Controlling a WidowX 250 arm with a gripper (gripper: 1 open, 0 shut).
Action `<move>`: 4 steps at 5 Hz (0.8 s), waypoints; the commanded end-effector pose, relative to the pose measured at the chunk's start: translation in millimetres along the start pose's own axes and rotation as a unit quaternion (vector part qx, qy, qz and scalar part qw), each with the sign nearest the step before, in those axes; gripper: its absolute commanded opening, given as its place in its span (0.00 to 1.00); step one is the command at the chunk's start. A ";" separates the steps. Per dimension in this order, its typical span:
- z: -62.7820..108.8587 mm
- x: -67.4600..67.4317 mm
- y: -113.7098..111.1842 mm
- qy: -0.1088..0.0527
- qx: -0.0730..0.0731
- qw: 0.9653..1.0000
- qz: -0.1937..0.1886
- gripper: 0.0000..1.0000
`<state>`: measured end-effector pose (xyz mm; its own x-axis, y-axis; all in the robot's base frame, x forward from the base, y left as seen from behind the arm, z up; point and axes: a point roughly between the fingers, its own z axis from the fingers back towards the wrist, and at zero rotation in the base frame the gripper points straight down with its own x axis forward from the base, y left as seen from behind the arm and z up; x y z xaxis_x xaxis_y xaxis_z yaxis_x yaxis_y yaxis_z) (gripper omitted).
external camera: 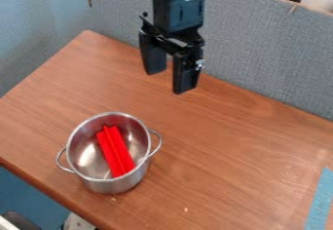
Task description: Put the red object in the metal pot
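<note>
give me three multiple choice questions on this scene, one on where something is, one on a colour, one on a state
1. Where is the red object?
A. on the table beside the pot
B. inside the metal pot
C. in the gripper

2. What colour is the wall behind the table?
A. grey-blue
B. yellow
C. white

3. How is the gripper?
A. shut on the red object
B. shut on the pot's handle
C. open and empty

Answers:
1 B, the bar lies within the pot's rim.
2 A, the backdrop reads grey-blue.
3 C, its fingers stand apart above the table, holding nothing.
</note>
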<state>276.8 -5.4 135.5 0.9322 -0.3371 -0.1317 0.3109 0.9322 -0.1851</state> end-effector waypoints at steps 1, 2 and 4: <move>15.9 17.3 -2.5 -0.033 -0.003 0.996 0.082 1.00; -11.4 -13.5 22.0 -0.024 -0.010 0.993 0.117 1.00; -42.1 -24.6 51.8 -0.023 0.043 0.999 0.000 1.00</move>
<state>258.6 42.0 78.1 0.9355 -0.3325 -0.1193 0.3176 0.9396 -0.1277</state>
